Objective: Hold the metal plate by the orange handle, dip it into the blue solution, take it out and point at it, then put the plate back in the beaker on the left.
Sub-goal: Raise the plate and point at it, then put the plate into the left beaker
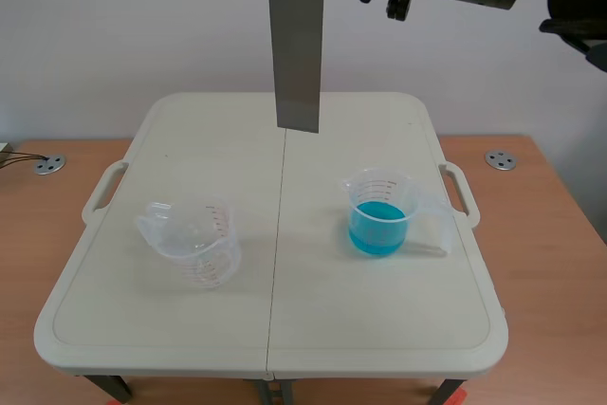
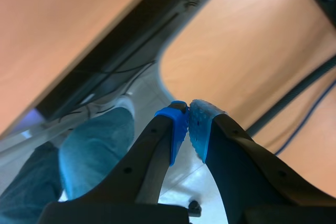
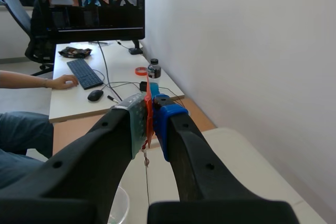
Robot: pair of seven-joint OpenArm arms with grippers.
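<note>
White desk carries an empty beaker and, apart, one of blue solution. High above, the right gripper pinches the orange handle; the metal plate hangs upright. Off-desk, the left gripper is closed, empty.

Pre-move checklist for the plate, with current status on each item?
1. Right gripper shut on orange handle: ok.
2. Metal plate hangs straight, clear of the table: ok.
3. Blue solution beaker upright: ok.
4. Plate lined up over that beaker: not ok, it hangs nearer the table's middle seam.
5. Left beaker upright, looks empty: ok.
6. Left gripper shut on nothing, off the table: ok.
</note>
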